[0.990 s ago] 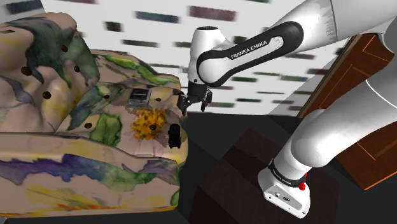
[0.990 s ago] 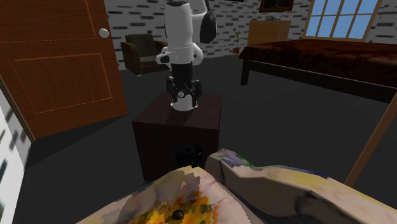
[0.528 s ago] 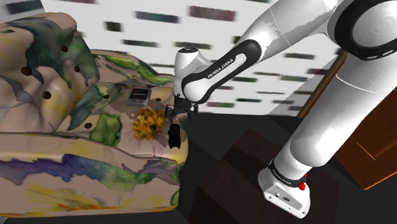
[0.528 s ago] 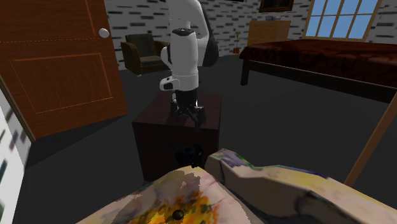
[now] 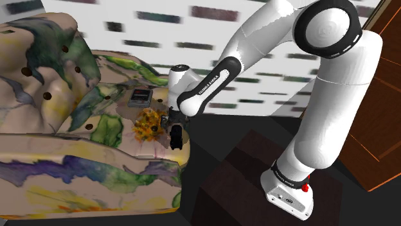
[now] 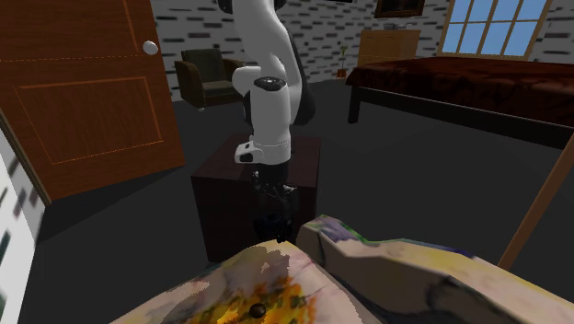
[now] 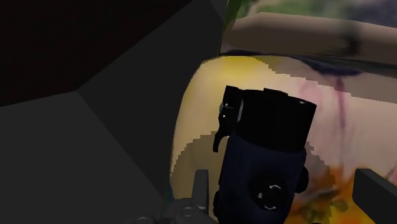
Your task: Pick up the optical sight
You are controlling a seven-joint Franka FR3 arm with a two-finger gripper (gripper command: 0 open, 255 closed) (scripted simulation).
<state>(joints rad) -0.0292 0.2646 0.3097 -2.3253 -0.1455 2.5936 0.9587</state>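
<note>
Farthest toward the shoulder view's left of the pincer [image 5: 171, 126] spreads a painted sofa [image 5: 58, 128], blotched green, yellow and purple. On its seat, up and toward that view's left of the pincer and well apart from it, lies a small grey device [image 5: 140, 97]. Nearer, an orange flower-like patch [image 5: 149, 125] in the upholstery sits just beside the pincer. The pincer hangs from the white arm [image 5: 334, 109], low over the seat's front corner. The black optical sight [image 7: 264, 153] sits directly under it on the cushion, close to the seat's edge. In the wrist view the fingers [image 7: 376, 194] stand apart with the sight between them; whether either one touches it I cannot tell. Toward the shoulder view's right of the pincer, and lower, is the dark brown stand [image 5: 244, 167]. Beyond it, farther to that side, is a wooden door [image 5: 379, 147].
</note>
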